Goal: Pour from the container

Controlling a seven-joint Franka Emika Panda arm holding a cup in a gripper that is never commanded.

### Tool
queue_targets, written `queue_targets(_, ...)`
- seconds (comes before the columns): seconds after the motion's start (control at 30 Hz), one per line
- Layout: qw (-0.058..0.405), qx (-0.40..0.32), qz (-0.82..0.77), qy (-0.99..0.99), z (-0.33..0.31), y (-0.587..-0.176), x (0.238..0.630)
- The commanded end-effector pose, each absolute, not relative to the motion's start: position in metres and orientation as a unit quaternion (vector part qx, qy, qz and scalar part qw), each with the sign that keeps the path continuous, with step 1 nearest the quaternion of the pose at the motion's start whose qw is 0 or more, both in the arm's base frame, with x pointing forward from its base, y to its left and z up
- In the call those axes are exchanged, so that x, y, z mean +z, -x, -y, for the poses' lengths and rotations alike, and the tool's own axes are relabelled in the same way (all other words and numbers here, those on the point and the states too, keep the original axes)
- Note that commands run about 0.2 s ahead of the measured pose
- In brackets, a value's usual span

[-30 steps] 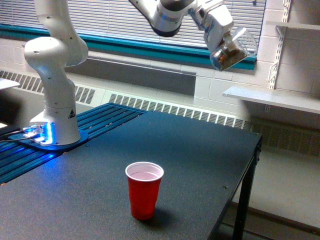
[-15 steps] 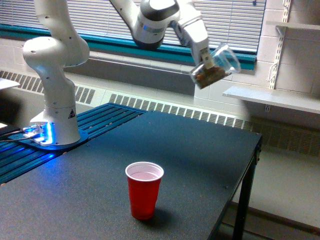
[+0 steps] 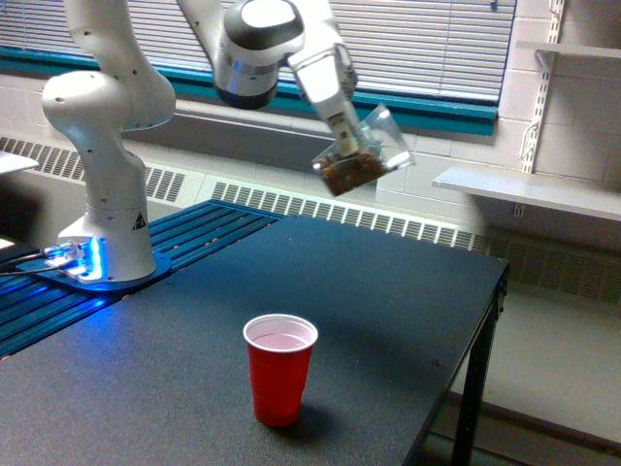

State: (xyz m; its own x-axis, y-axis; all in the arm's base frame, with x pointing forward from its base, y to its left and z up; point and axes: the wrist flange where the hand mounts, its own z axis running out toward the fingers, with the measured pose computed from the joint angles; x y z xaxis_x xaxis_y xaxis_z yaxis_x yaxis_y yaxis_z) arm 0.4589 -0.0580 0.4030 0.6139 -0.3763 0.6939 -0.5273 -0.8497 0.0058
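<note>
— That clear cup (image 3: pixel 364 152) up there, what do you make of it? Would it be awkward to hold?

— Light, I'd guess. It looks like thin see-through plastic with only a small heap of brown pieces (image 3: pixel 347 174) settled in its low end. Walls like that tend to give under pressure, so a hard squeeze could buckle it, and smooth plastic can slip. If I were choosing, I'd take it across the side wall, about where the arm has it.

— And where is it, exactly?

— High in the air, well above the black table (image 3: pixel 388 291), in front of the wall below the window blinds (image 3: pixel 437 44). It's tipped over, with the base lower towards the exterior view's left and the mouth pointing up and towards the exterior view's right. Nothing is spilling that I can see.

— How about the gripper (image 3: pixel 343 146)?

— Its fingers are drawn in narrow and pinch the cup's wall. That's all they touch. I can't make out from here just how the pads sit on the plastic, because the clear wall blurs into them.

— Is it anywhere near the red cup (image 3: pixel 280 368)?

— No, well apart. The red one stands upright on the table, lower down and off towards the exterior view's left, with its white inside showing. I'd judge the pouring hasn't started, since the pieces all sit away from the mouth
</note>
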Motion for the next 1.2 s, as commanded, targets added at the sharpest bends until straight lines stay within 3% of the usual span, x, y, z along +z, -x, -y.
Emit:
queue_targets(0.03, 0.116, 0.354, 0.302, -0.877, 0.094, -0.441, 0.391)
queue_targets(1.2, 0.193, 0.273, 0.369, -0.867, 0.175, -0.416, 0.314)
